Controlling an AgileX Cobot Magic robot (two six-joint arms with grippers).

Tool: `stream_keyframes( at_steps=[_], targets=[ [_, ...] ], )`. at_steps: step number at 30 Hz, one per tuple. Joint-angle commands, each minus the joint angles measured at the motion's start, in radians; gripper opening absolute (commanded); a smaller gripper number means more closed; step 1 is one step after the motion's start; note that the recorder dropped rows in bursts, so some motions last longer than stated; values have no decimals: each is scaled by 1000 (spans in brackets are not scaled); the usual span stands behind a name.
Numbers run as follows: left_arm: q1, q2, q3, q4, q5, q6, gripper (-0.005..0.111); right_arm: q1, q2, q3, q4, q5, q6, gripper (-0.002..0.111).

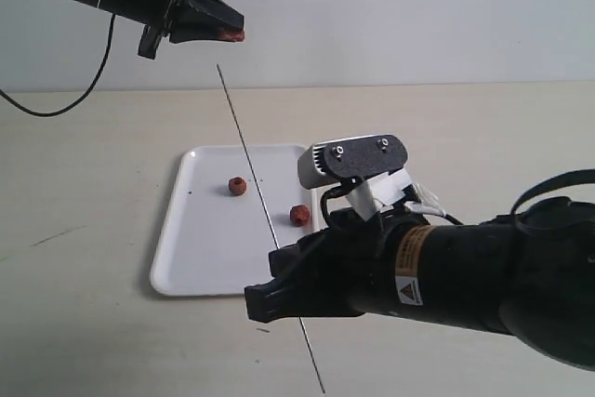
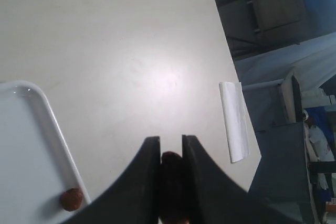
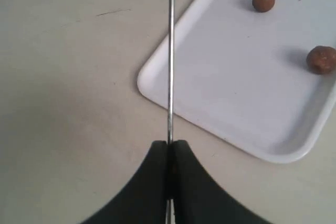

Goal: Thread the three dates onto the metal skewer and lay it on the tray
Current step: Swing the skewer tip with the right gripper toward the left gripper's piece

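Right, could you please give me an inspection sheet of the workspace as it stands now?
Surface: pale table, a few faint marks.
Tray: white tray lies flat on the table.
Dates: one date and a second date lie apart on the tray; the third date is held off it.
Skewer: metal skewer is tilted above the tray, with nothing threaded on it.
Clutter: white strip at the table's edge.
Grippers: left gripper is raised and shut on the third date; right gripper is shut on the skewer.
Cables: black cable hangs from the left arm.
Surroundings: plain wall.
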Motion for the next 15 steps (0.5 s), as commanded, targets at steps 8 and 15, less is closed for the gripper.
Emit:
stream_keyframes(
  at_steps=[8,15],
  targets=[
    [2,-8,1,46,2,3,0,-84,45,-56,-64,18,118,0],
    [2,-8,1,53,2,18,0,-229,45,-92,-948,-241,896,0]
  ],
)
